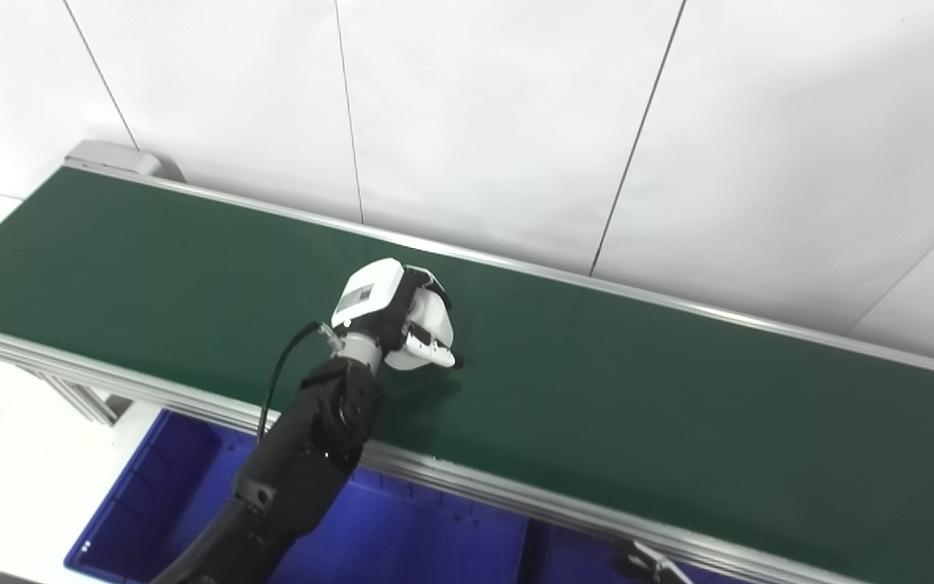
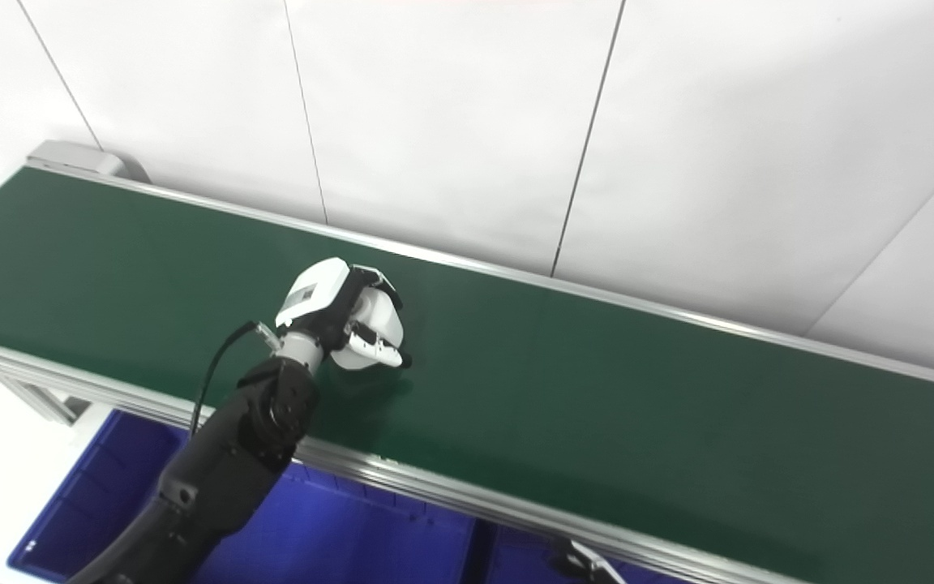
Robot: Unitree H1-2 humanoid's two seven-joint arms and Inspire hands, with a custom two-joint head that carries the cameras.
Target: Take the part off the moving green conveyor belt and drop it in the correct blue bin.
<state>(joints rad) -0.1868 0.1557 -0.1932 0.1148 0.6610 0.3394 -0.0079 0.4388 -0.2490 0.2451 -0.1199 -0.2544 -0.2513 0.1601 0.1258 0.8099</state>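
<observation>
1. While reaching up from the 7 o'clock corner of the view, the left hand [image 1: 396, 318] sat low over the green conveyor belt [image 1: 637, 389], roughly mid-width, twd the near half.
2. Left hand fingers [image 1: 433, 349] were curled in, bunched together, tips pointing twd 3 o'clock; a white rounded part visible btwn them.
3. Part: seen in the left hand, over the belt.
4. Hand's shadow lay on the belt right under it, at 6 o'clock of the fingers, so hand was close to the surface; contact unclear.
5. Black forearm [image 2: 240, 442] crossed the near alu rail [image 1: 467, 474] of the belt; a black cable [image 1: 280, 377] looped off the wrist at 9 o'clock.
6. Blue bin [image 1: 167, 495] sat below the near rail at 6–7 o'clock, partly hidden by the arm; a 2nd blue bin [image 2: 516, 560] showed just beside it twd 5 o'clock, w/ a divider btwn.
7. Belt ran diagonally from 10 o'clock down to 4 o'clock, white panel wall [image 1: 516, 122] behind it at 12.
8. Right hand: just the fingertips in frame, at the bottom edge twd 5 o'clock.
</observation>
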